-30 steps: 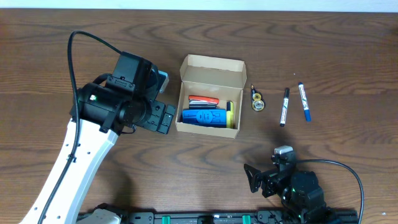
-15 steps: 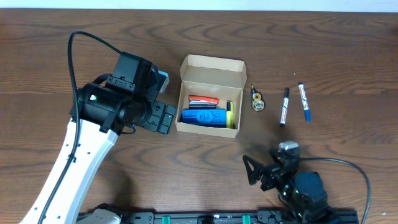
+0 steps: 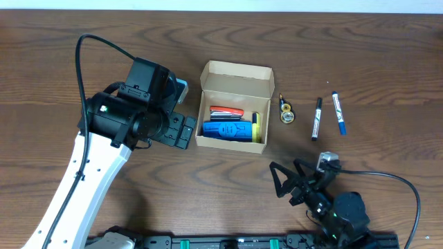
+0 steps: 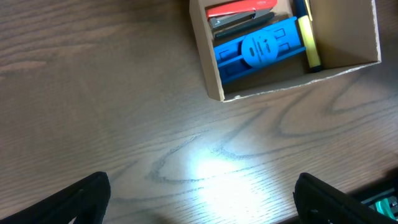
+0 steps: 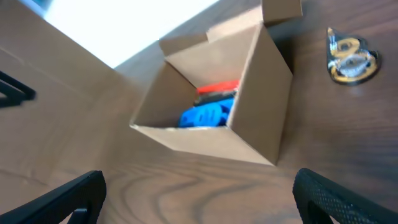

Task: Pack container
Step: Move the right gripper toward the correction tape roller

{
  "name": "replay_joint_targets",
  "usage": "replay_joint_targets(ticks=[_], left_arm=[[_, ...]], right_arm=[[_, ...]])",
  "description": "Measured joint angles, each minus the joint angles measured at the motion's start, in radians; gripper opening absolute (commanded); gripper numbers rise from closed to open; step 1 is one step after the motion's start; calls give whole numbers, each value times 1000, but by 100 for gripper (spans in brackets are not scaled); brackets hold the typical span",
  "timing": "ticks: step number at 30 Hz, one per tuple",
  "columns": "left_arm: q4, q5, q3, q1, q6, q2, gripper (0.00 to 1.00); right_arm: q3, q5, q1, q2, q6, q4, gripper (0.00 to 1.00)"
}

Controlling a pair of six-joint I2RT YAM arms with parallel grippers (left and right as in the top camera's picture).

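The tan cardboard container (image 3: 233, 107) stands open mid-table with its flap lid raised at the back. Inside lie a blue object (image 3: 226, 130), a red-and-black item (image 3: 225, 111) and a yellow marker (image 3: 255, 127). It also shows in the left wrist view (image 4: 286, 46) and the right wrist view (image 5: 217, 106). To its right lie a small gold item (image 3: 285, 111), a black marker (image 3: 317, 118) and a blue marker (image 3: 338, 113). My left gripper (image 3: 181, 130) is open and empty just left of the box. My right gripper (image 3: 285, 185) is open and empty, low at the front.
The gold item also shows in the right wrist view (image 5: 351, 58), right of the box. The dark wooden table (image 3: 104, 55) stretches bare to the left and back. A black rail (image 3: 228, 242) runs along the front edge.
My right arm has risen and turned, with its gripper now pointing toward the box. The left arm and the objects have not moved.
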State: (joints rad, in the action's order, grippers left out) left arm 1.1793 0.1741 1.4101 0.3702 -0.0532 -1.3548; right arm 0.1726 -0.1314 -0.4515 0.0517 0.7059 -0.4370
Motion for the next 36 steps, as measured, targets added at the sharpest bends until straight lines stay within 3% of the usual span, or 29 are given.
replay_joint_targets(ticks=[7, 25, 36], left_arm=[[1, 3, 0, 0, 0, 0, 95], [0, 3, -2, 0, 0, 0, 95], [0, 3, -2, 0, 0, 0, 95]], right_arm=[[85, -19, 31, 298, -137, -41, 99], [726, 70, 218, 1119, -541, -134, 99], [776, 203, 253, 1474, -694, -25, 99]])
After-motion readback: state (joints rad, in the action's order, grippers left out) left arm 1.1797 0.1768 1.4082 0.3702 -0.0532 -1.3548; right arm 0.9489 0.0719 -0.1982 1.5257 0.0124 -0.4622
